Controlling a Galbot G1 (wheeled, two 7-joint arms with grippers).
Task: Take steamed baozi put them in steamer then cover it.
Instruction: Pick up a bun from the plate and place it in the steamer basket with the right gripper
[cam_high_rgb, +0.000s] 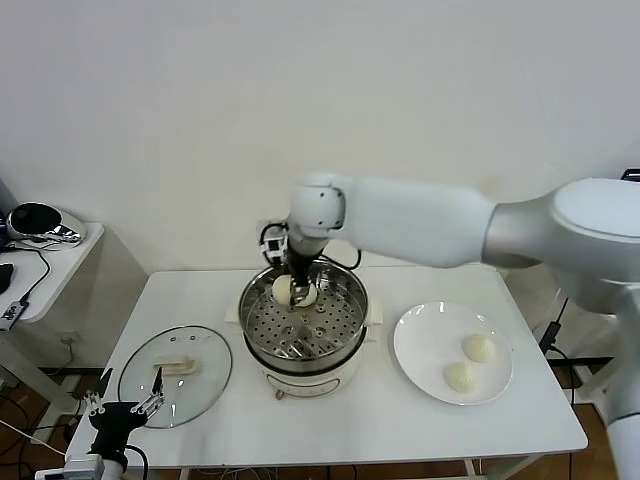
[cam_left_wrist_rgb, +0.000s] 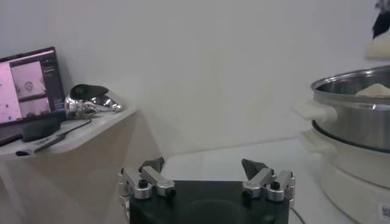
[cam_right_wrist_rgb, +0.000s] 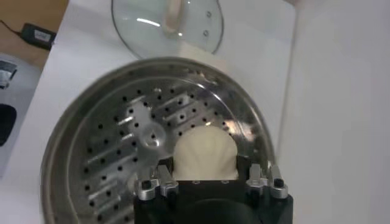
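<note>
My right gripper (cam_high_rgb: 301, 291) reaches over the far side of the steamer (cam_high_rgb: 350, 330) and is shut on a steamed baozi (cam_high_rgb: 308, 296). In the right wrist view the gripper (cam_right_wrist_rgb: 205, 163) has its fingers on both sides of that bun (cam_right_wrist_rgb: 204, 149), just above the perforated tray (cam_right_wrist_rgb: 116, 152). A second baozi (cam_high_rgb: 283, 290) lies on the tray beside it. Two more baozi (cam_high_rgb: 480, 347) (cam_high_rgb: 462, 377) lie on the white plate (cam_high_rgb: 425, 335). The glass cover (cam_high_rgb: 175, 375) lies flat on the table left of the steamer. My left gripper (cam_high_rgb: 125, 405) is open and empty at the front left corner.
A side table (cam_high_rgb: 50, 260) with a shiny metal object and cables stands at the far left. The left wrist view shows the steamer's wall (cam_left_wrist_rgb: 353, 103), the open left gripper (cam_left_wrist_rgb: 203, 164) and a laptop screen (cam_left_wrist_rgb: 27, 85). A wall stands close behind the table.
</note>
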